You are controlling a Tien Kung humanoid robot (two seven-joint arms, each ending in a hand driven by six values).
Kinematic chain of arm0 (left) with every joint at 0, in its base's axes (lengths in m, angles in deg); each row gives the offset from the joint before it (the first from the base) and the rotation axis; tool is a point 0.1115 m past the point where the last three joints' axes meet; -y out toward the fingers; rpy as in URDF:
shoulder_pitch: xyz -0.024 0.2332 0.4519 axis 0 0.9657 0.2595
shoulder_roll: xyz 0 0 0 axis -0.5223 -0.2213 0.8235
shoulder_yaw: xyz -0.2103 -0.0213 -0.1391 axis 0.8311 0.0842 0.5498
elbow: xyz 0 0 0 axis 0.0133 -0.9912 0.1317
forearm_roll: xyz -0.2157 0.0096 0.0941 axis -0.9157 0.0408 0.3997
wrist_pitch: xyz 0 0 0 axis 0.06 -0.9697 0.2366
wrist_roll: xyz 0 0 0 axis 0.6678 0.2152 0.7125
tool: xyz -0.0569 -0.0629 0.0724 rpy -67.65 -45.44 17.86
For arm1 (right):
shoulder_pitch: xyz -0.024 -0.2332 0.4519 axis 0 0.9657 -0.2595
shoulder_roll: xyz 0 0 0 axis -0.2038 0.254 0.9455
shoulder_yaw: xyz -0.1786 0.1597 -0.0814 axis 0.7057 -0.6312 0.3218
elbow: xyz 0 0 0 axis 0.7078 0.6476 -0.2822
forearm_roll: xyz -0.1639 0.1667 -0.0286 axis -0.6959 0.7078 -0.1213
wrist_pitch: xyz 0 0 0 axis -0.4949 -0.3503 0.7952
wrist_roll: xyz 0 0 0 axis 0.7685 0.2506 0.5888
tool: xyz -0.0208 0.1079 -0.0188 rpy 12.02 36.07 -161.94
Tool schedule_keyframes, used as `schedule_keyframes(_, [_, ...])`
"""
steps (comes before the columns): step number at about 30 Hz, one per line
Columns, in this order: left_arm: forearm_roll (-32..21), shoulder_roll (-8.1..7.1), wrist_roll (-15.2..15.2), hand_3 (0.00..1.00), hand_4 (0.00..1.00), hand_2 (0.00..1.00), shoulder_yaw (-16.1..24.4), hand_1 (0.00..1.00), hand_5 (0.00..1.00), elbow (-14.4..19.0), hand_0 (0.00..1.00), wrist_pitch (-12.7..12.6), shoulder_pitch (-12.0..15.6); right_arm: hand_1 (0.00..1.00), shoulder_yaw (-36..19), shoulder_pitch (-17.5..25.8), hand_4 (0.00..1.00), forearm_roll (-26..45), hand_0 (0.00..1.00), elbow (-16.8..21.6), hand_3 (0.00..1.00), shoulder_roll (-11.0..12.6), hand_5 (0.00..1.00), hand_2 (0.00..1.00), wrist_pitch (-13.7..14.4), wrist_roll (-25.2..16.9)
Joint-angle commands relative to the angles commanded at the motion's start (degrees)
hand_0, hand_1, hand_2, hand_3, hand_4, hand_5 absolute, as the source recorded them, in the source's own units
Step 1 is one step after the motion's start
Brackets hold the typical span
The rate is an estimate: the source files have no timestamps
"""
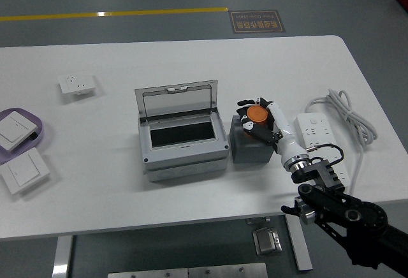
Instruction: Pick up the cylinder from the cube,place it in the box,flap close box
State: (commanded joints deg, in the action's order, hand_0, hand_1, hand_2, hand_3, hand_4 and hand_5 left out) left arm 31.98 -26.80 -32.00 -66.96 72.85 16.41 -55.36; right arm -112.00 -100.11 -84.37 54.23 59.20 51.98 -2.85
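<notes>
Head view, the only one: right hand [258, 117] reaches in from 5 o'clock and sits over the grey cube [250, 144], fingers curled round the orange cylinder [257, 113]. From here the cylinder looks to be on or just above the cube's top face; I cannot tell whether it has cleared it. The grip looks closed on it, fingers wrapped round the body. Left arm not in sight. The grey box [183, 140] stands just beside the cube at its 9 o'clock, clear lid [177, 102] propped up at the back, opening dark and free. Risks as I judge them: a loose hold could let the cylinder tip or slip on the lift and roll off across the white table [191, 201]; the carry towards 9 o'clock is short, so a low path could clip the box wall or nudge the cube; a knuckle catching the raised lid could drop it shut early. White power strip [317, 131] and its cable lie at 3 o'clock near the forearm, a possible snag on retreat.
</notes>
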Motion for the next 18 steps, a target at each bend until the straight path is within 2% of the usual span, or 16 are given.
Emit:
schedule_keyframes(3, [0.05, 0.00, -0.02, 0.641, 0.711, 0.561, 0.07, 0.621, 0.290, 0.00, 0.632, -0.02, 0.02, 0.522, -0.11, -0.02, 0.008, 0.16, 0.589, 0.26, 0.466, 0.03, 0.002, 0.471, 0.27, -0.37])
schedule_keyframes(4, [0.08, 0.00, -0.04, 0.641, 0.710, 0.561, 0.11, 0.621, 0.287, 0.00, 0.632, -0.04, 0.03, 0.446, -0.20, -0.03, 0.002, 0.27, 0.482, 0.47, 0.312, 0.05, 0.002, 0.416, 0.48, -0.62])
schedule_keyframes(13, [0.03, 0.01, -0.19, 0.640, 0.710, 0.561, 0.12, 0.621, 0.287, 0.07, 0.632, -0.16, 0.11, 0.431, -0.66, -0.12, 0.002, -0.18, 0.460, 3.81, 0.288, 0.39, 0.002, 0.404, 2.58, -1.42])
schedule_keyframes(18, [-0.01, 0.03, -0.25, 0.638, 0.710, 0.560, 0.07, 0.621, 0.290, 0.09, 0.632, -0.20, 0.14, 0.431, -0.36, -1.18, 0.002, -5.38, 0.463, 8.77, 0.286, 0.96, 0.002, 0.403, 4.87, 2.62])
